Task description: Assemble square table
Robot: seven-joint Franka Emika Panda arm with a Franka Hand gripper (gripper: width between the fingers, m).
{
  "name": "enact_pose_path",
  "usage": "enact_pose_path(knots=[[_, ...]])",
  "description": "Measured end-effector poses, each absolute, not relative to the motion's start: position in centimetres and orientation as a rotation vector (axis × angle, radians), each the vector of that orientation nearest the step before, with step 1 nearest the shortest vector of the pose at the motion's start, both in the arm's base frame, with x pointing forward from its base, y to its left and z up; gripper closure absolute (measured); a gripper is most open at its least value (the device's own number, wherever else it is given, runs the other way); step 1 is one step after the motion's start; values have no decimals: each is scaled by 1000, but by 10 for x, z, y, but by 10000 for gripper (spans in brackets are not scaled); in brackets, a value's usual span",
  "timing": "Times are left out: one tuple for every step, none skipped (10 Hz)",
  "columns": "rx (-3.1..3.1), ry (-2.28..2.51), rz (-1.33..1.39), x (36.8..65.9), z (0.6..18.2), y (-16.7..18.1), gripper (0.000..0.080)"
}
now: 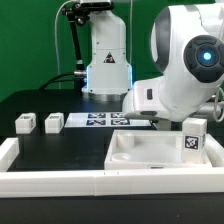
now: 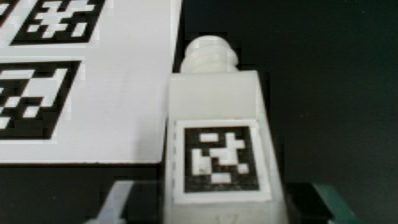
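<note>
nearest the exterior view's camera, one long white border rail [image 1: 60,182] is being seen running along the front of the desk [image 1: 70,142]. behind it one square tabletop [image 1: 145,150], tray-like with a raised rim, is lying flat toward the exterior view's right. farther back one marker board [image 1: 100,121] is lying on the desk.

three leg blocks are being counted in the exterior view. two are lying side by side at the exterior view's left [image 1: 25,123] [image 1: 52,123], well apart from the tabletop. one is standing by the tabletop's corner at the exterior view's right [image 1: 193,140].

one further leg block [image 2: 214,130] is being shown in the wrist view, lying on the desk just beside the marker board's edge. it is being judged a fourth, hidden under the arm in the exterior view, though this cannot be settled.

its long axis is running straight away from the fingers [image 2: 121,205], with the narrow knobbed tip at the far end and the tag facing up. its near end is being straddled, one finger on each side. the fingers are being held partly open, at roughly the block's width. whether they are pressing on it or standing just clear cannot be told.
</note>
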State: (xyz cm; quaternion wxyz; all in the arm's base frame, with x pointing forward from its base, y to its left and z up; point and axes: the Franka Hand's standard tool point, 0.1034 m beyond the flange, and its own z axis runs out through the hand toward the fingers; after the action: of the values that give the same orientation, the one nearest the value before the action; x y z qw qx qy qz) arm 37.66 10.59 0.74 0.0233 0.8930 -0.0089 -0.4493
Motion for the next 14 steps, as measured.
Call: enact_pose_path(knots=[[2765,-29,-1391,377,7,106,511],[2765,-30,-1391,377,7,105,511],[2766,-31,-1392,377,7,105,511],[2766,-32,-1392,377,7,105,511],[2765,-34,-1392,377,8,104,511],[2727,-69,-1416,378,20,102,511],[2708,-72,-1425,381,34,100,509],[2709,-88,-1427,385,45,96,509],[2724,-101,-1407,391,54,93,509],[2736,-115,-1395,394,62,89,509],[2741,-116,-1385,393,58,90,509],[2794,-111,-1288,400,53,92,509],[2862,-108,-1157,405,51,94,509],[2904,-111,-1066,404,48,92,509]])
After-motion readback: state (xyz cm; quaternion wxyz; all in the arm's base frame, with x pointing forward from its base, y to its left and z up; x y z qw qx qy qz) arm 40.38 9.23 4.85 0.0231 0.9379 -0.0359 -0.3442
